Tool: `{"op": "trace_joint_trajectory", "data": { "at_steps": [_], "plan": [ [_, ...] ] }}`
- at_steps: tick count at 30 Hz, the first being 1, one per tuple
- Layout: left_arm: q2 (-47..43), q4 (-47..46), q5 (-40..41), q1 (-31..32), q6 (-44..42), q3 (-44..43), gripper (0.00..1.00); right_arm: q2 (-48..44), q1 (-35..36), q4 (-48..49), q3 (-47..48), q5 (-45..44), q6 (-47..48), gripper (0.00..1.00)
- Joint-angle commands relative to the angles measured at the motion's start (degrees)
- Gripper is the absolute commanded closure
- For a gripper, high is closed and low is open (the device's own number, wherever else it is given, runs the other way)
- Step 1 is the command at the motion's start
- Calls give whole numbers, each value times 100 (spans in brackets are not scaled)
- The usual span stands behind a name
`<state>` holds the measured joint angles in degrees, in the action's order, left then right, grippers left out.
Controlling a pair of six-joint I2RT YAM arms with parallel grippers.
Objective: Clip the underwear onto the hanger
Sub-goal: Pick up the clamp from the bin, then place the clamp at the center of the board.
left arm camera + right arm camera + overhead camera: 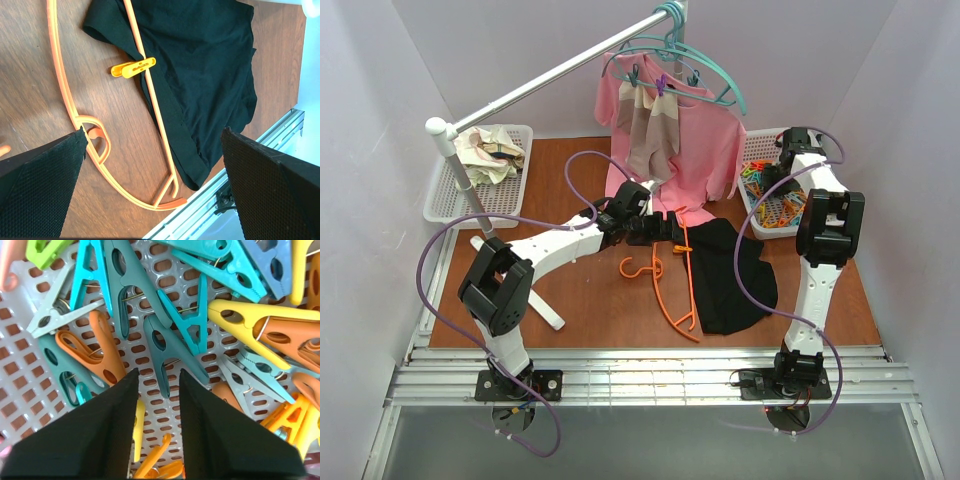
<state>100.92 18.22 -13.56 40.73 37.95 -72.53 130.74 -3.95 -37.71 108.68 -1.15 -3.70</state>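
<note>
The orange hanger point(665, 290) lies flat on the brown table, and it also shows in the left wrist view point(67, 107). The black underwear point(732, 272) lies beside it, its edge under the hanger's straight bar point(200, 65). A yellow-orange clothespin point(134, 67) sits on that bar at the cloth's edge. My left gripper point(152, 145) hovers above the hanger, open wide and empty; it also shows in the top view point(678, 230). My right gripper point(158, 372) is open a little and empty, its tips down in the peg basket point(760, 205) just short of a dark teal clothespin point(167, 347).
A rack pole point(550, 80) carries teal hangers point(705, 70), a pink shirt point(705, 150) and beige cloths point(655, 135). A white basket point(445, 195) with cloth stands at the back left. The rack's white foot point(545, 305) lies on the table. Metal rails point(650, 380) edge the front.
</note>
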Motion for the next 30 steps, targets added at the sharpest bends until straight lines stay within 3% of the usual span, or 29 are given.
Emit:
{"op": "trace_joint_trajectory", "data": {
  "at_steps": [1, 6, 10, 16, 24, 30],
  "plan": [
    [-266, 94, -6, -4, -16, 72, 2, 83, 17, -69, 276, 0, 54, 74],
    [-293, 94, 47, -4, -25, 81, 4, 259, 17, -104, 320, -69, 28, 82],
    [-407, 103, 99, -4, -34, 143, 6, 277, 17, -148, 311, -193, 19, 99],
    [-565, 94, 328, -4, -130, 108, 7, -170, 17, -210, 302, -263, -16, 99],
    [-741, -169, 328, -4, -490, 73, 8, -1892, 60, -254, -504, 44, -244, 99],
    [-1013, -178, 530, -4, -710, 371, 8, -3685, 771, -491, -1884, 71, -420, 99]
  ]
}}
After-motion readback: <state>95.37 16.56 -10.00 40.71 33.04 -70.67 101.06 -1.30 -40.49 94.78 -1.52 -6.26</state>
